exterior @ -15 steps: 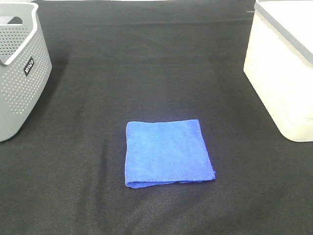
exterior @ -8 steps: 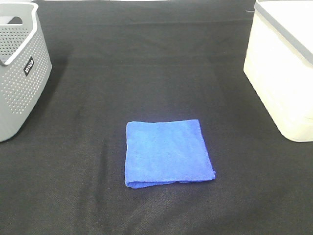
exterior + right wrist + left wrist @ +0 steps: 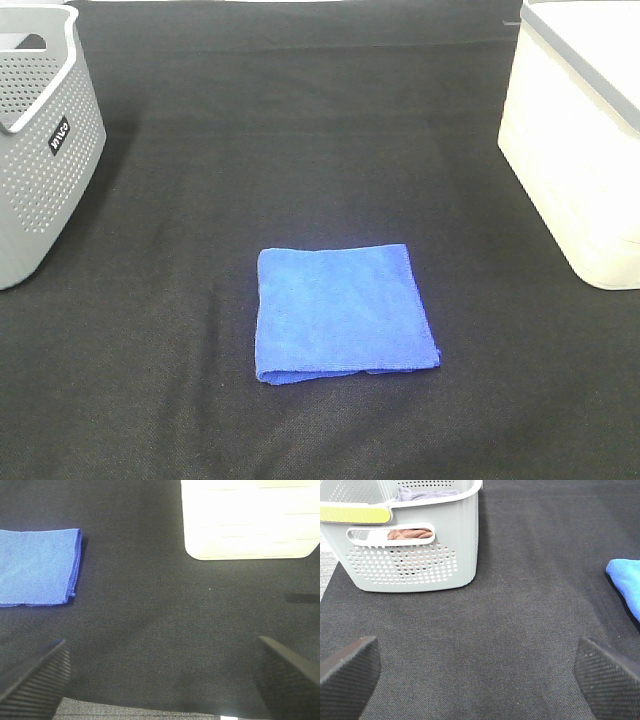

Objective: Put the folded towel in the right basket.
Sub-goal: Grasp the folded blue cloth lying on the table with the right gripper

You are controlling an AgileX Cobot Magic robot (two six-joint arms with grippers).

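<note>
Pickup not yet begun: the folded towel (image 3: 345, 314) lies central on the counter (image 3: 300, 150), nearer its front edge. Left tool (image 3: 479, 677) and right tool (image 3: 160, 675) gape wide, empty. Next, probably, the right tool pinches it for the right basket (image 3: 575, 170).

The grey basket (image 3: 40, 150) at the left is cut off by the high view's edge, and its label (image 3: 60, 132) is too small to be read. The white basket (image 3: 575, 170) at the right is likewise cut off, and its inside is not shown. In both wrist views the towel (image 3: 626, 580) is cut off. A brown cloth (image 3: 410, 533) in the grey basket is mostly hidden by the wall. Of the left gripper (image 3: 480, 680) and right gripper (image 3: 162, 677) only fingertips are shown.
</note>
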